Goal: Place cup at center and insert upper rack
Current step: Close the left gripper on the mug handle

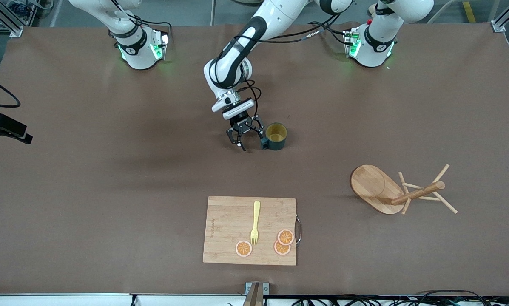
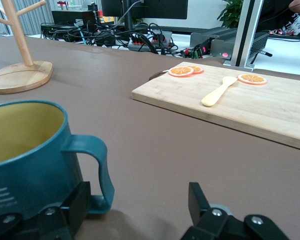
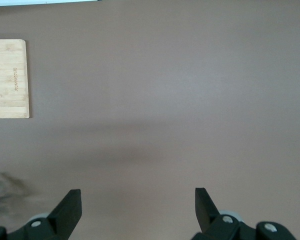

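Observation:
The dark teal cup (image 1: 276, 137) with a yellow inside stands upright on the brown table, about midway between the two arm bases and the cutting board. My left gripper (image 1: 251, 142) is low at the table beside it, open. In the left wrist view the cup's handle (image 2: 97, 167) sits between the open fingers, close to one fingertip (image 2: 79, 199), and the left gripper (image 2: 139, 192) grips nothing. The wooden upper rack (image 1: 377, 187) stands on its oval base toward the left arm's end, pegs sticking out; its post (image 2: 21, 40) shows upright. My right gripper (image 3: 138, 200) hangs open over bare table.
A bamboo cutting board (image 1: 224, 229) lies nearer the front camera than the cup, carrying a yellow fork (image 1: 255, 223) and three orange slices (image 1: 285, 236). Its corner (image 3: 9, 80) shows in the right wrist view. Cables and frame posts line the table's front edge.

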Available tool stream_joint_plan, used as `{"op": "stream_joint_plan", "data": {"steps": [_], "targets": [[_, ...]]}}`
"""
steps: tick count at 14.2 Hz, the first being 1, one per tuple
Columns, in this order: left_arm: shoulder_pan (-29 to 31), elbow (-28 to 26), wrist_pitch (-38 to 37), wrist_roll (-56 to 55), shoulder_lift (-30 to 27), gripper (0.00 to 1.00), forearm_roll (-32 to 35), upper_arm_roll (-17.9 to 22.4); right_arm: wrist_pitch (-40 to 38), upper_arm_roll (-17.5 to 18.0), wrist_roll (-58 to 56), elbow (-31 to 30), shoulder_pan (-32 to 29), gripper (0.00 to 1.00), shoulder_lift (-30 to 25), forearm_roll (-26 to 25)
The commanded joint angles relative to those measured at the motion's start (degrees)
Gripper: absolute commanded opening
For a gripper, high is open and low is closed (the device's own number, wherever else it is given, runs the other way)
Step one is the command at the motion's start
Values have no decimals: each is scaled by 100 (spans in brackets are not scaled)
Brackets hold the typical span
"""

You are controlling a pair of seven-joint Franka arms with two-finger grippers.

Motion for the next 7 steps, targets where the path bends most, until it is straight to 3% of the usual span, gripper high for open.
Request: {"op": "stream_joint_plan", "data": {"steps": [1, 7], "targets": [[36, 138, -50, 86, 95, 87, 98, 29, 35, -29, -3, -234, 15, 100, -207, 77], [89, 155, -6, 95, 95, 87, 177, 64, 35, -20, -12, -234, 15, 100, -207, 77]]}}
